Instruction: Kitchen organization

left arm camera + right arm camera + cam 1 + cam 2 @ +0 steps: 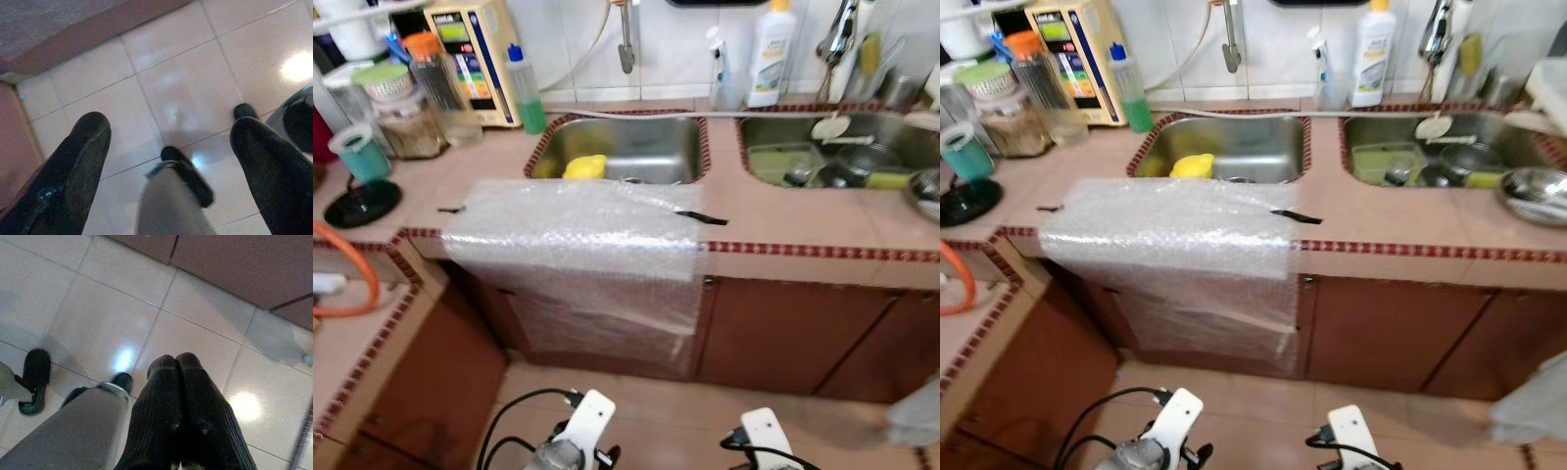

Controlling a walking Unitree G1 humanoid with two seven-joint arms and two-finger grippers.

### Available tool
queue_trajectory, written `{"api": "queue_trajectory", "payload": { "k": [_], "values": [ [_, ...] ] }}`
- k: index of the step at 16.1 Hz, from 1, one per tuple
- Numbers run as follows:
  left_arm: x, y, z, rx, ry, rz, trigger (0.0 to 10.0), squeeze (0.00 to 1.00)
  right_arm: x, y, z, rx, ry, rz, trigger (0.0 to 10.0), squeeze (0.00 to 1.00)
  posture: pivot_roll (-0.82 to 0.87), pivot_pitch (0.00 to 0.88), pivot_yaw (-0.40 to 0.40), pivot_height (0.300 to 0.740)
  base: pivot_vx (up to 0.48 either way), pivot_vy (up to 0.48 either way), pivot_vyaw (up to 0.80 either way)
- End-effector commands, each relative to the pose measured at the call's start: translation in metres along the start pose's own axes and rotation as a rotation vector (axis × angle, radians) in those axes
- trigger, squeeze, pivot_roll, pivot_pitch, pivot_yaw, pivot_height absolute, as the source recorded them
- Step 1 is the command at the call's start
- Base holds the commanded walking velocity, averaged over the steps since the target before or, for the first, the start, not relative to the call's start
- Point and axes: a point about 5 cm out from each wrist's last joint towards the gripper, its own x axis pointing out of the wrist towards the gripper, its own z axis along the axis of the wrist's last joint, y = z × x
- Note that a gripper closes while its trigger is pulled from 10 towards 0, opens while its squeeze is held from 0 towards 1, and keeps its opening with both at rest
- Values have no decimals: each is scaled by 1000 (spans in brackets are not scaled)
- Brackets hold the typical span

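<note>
- Bubble wrap is draped over the front edge of the tiled desk, right before the left sink, and hangs down over the brown cupboard door. Two black tape strips look like they pin its corners.
- Left sink has something yellow in it. The right sink is full of dishes, a green tub and a pot among them.
- Back left of the desk is the cluttered bit: jars, a green bottle, a teal cup and a beige box-shaped appliance. White bottle stands between the sinks by the wall.
- Both arms hang low, well short of the desk. Left claw is spread wide over the floor tiles, holding nothing. Right claw has its fingers pressed together, also empty.
- "Kitchen organization" is vague, so I can't tell which item is meant or how far along things are. The desk fits a half-tidied job just as well as a messy one.
- My take on doing it well: get square and close to the desk before reaching, lift the arms clear of the wrap so it doesn't snag, and go for the upright jars and bottles from the side, since they'd tip easily.
</note>
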Motion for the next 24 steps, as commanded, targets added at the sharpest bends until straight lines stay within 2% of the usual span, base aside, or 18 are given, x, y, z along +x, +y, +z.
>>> {"api": "queue_trajectory", "payload": {
  "k": [1,13,17,24],
  "values": [
    [-3,10,-9,16,29,21,10000,0,2,12,3,1,-8,32,10000,0,-49,0,101,740,0,-364,0],
    [-3,10,-12,51,39,8,10000,0,2,12,3,-10,-3,36,10000,0,-55,0,103,740,0,-364,0],
    [-4,11,-14,33,43,12,10000,0,2,13,2,-6,1,39,10000,0,-55,0,103,740,0,0,0],
    [-4,12,-15,30,53,10,10000,0,1,15,1,-4,10,39,10000,0,-55,0,106,740,0,0,-775]
  ]
}}
